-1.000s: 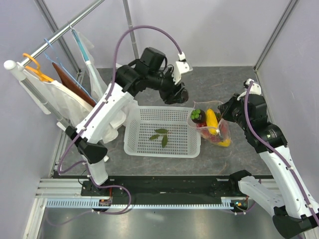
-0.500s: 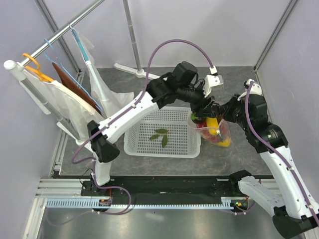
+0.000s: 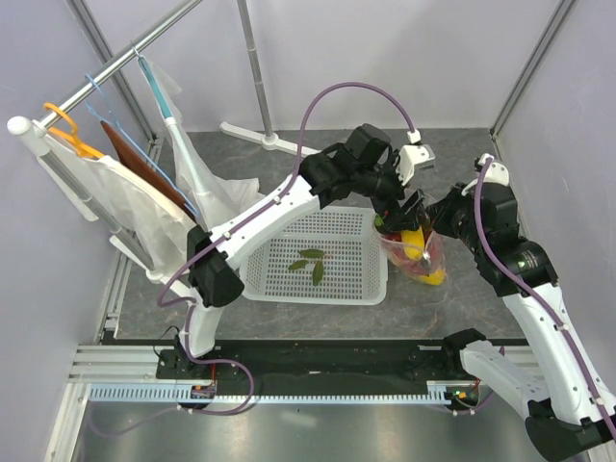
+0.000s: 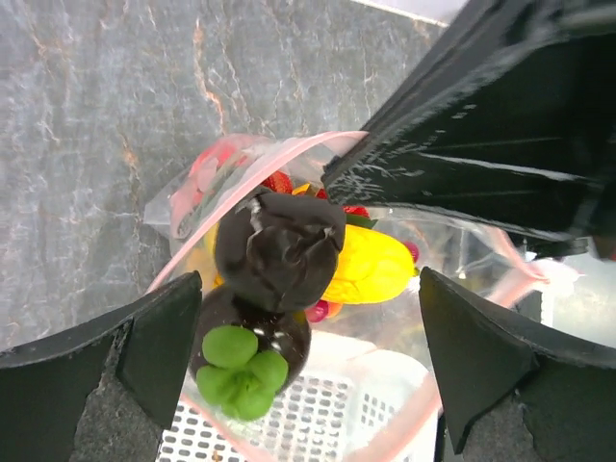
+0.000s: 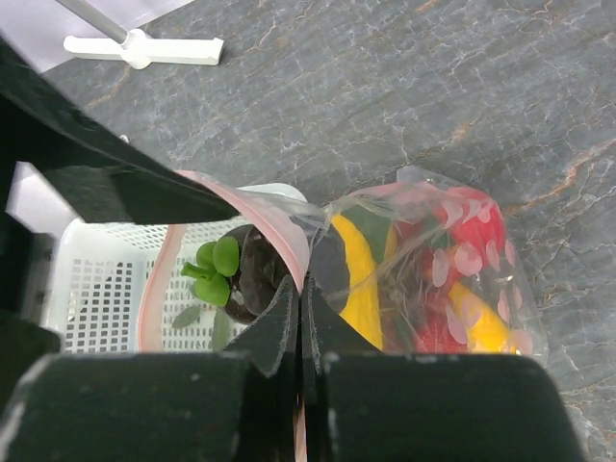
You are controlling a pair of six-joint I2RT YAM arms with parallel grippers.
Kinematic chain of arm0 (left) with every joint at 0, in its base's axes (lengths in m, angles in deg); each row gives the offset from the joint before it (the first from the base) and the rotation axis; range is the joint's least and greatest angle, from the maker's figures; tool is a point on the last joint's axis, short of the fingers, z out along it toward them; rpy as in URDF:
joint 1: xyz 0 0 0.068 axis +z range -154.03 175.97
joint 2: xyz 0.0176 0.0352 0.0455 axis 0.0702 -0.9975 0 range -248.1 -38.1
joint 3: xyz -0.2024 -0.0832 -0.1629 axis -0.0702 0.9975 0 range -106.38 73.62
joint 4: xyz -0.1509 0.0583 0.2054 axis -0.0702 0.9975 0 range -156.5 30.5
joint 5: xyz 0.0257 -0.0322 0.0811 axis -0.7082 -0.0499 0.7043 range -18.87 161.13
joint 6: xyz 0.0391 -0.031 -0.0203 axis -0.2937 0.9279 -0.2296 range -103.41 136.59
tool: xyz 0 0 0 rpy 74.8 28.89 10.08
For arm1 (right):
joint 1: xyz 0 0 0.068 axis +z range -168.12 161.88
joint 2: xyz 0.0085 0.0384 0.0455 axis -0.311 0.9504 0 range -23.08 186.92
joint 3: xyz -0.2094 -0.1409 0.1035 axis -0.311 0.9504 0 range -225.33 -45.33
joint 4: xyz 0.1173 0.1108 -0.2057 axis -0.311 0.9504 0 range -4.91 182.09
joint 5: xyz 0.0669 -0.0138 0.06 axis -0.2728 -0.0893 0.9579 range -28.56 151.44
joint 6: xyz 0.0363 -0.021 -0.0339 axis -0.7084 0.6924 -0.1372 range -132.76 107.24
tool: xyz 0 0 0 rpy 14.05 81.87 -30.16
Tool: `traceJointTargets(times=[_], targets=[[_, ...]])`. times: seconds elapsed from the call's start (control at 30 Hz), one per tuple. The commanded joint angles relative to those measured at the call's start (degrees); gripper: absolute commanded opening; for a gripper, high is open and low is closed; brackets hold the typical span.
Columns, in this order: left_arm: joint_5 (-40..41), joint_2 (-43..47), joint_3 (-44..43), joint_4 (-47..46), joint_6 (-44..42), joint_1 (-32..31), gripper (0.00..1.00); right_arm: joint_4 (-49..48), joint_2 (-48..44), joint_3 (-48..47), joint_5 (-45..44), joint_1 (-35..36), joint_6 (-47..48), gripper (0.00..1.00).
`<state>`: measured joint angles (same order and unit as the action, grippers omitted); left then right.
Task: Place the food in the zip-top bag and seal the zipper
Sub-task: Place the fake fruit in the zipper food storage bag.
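Note:
The zip-top bag (image 3: 416, 252) stands right of the basket, with its mouth open toward it. Inside are a yellow mango (image 4: 373, 265), red fruits (image 5: 472, 231) and two dark mangosteens, one plain (image 4: 279, 245) and one with a green calyx (image 4: 241, 358). My left gripper (image 4: 308, 371) is open and empty just above the bag's mouth, its fingers either side of the mangosteens; it also shows in the top view (image 3: 400, 214). My right gripper (image 5: 301, 289) is shut on the pink zipper (image 5: 265, 226) at the mouth edge and holds it up; it also shows in the top view (image 3: 433, 223).
A white mesh basket (image 3: 279, 279) with loose green leaves (image 3: 313, 262) lies left of the bag. A clothes rail (image 3: 106, 69) with hangers and bags stands at the left. A white stand base (image 3: 255, 136) lies at the back. Walls close in on both sides.
My left arm swung right from beyond the basket's far edge to over the bag mouth and lowered. A second dark mangosteen now lies in the mouth. My right gripper kept its hold.

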<state>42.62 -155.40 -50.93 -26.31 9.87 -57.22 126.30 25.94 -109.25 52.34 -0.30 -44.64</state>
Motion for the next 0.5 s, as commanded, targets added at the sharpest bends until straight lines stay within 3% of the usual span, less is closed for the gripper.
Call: traceJointTargets(times=[0.0,0.2,0.47], targets=[[-2.1,9.5,1.0,-0.6,-2.3,1.5,1.00,-0.9,-1.5,-2.3,0.3,0.1,0.7,0.00],[-13.7,21.1,17.7,1.5,-23.0,1.8,1.00,-2.2,-1.7,-1.0,3.7,0.1,2.5,0.00],[-11.2,25.8,30.3,1.0,-51.6,0.6,0.83,-2.2,-0.9,-1.6,5.7,0.1,5.0,0.00]])
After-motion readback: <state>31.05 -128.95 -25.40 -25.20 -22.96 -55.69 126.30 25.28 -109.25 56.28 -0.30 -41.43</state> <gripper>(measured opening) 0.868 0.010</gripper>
